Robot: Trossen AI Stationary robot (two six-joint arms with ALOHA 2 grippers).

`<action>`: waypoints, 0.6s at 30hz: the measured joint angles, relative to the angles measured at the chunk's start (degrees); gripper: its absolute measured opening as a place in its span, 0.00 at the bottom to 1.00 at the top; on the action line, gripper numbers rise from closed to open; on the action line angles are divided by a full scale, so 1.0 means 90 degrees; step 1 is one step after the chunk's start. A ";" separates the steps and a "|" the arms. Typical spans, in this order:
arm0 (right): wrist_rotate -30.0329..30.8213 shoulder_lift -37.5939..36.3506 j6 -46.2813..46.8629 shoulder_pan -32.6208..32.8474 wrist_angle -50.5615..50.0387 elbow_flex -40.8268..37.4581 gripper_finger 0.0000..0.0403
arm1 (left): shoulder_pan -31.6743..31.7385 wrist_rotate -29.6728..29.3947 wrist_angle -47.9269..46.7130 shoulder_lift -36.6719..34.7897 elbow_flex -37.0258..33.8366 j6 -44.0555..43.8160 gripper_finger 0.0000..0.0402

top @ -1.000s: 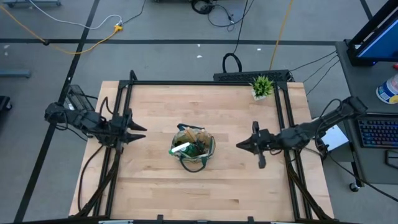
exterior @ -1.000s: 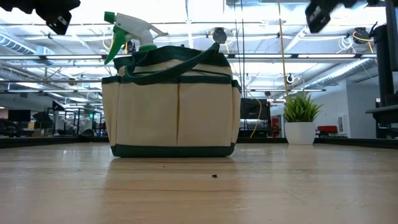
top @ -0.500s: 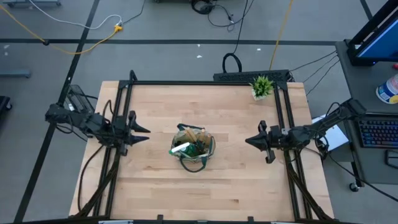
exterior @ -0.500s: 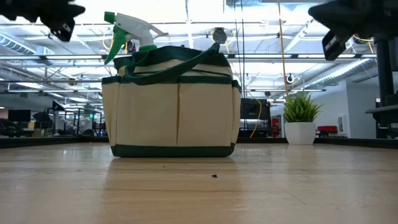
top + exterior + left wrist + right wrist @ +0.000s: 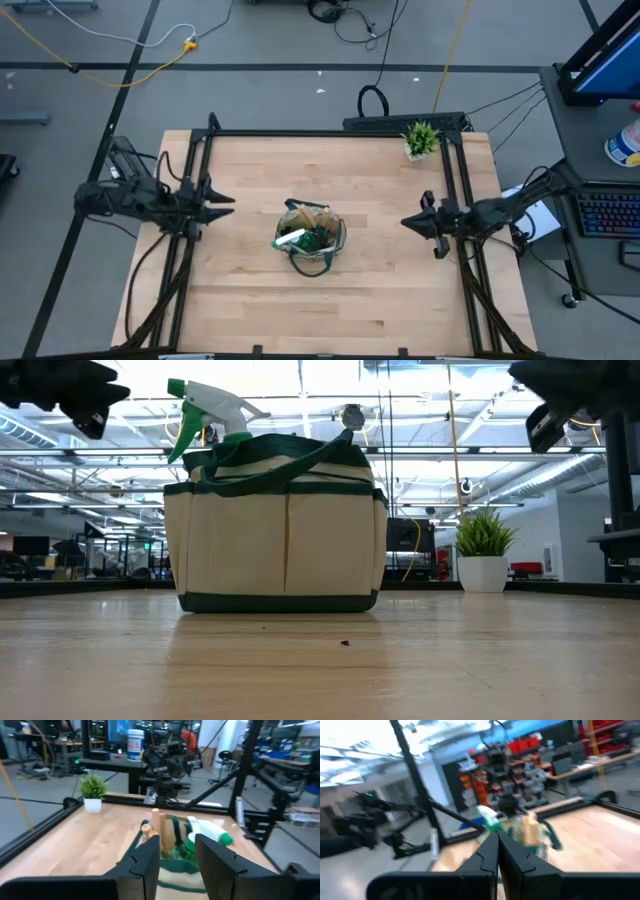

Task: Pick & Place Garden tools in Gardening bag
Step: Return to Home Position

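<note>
I can read no lettering, numbers or brand marks anywhere on my feeds, not even on the bag (image 5: 275, 530) itself.

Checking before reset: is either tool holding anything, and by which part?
Nothing is held: the left tool is open, the right tool shut, both empty.

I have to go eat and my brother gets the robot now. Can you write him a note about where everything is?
Left claw: open, empty, over the table's left side, apart from the bag.
Right claw: shut, empty, over the right side.
Gardening bag: upright mid-table; a green-and-white spray bottle and wooden tool handles stick out of it.
Done: no tool lies loose on the table.
Left: probably just parking both arms. The potted plant at the far right corner is not a tool.
</note>
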 joint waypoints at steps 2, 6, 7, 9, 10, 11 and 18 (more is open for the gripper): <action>-0.0056 -0.0215 0.0042 0.0002 -0.0246 0.0097 0.00 | 0.0126 0.0249 -0.0225 -0.0277 0.0000 -0.0076 0.32; -0.0019 -0.0516 0.0296 0.0000 -0.1718 0.0560 0.00 | 0.0271 0.0395 -0.0513 -0.0534 0.0031 -0.0133 0.32; -0.0021 -0.0546 0.0416 -0.0002 -0.2204 0.0720 0.00 | 0.0293 0.0402 -0.0634 -0.0532 0.0059 -0.0134 0.32; -0.0016 -0.0558 0.0646 -0.0005 -0.3056 0.1039 0.00 | 0.0318 0.0454 -0.0716 -0.0530 0.0093 -0.0142 0.32; -0.0020 -0.0558 0.0690 -0.0005 -0.3345 0.1162 0.00 | 0.0317 0.0475 -0.0707 -0.0527 0.0094 -0.0134 0.32; -0.0013 -0.0558 0.0692 -0.0005 -0.3533 0.1229 0.00 | 0.0315 0.0531 -0.0695 -0.0532 0.0073 -0.0127 0.32; -0.0015 -0.0553 0.0525 -0.0005 -0.3441 0.0752 0.00 | 0.0315 0.0719 -0.0158 -0.0529 -0.0540 0.0102 0.32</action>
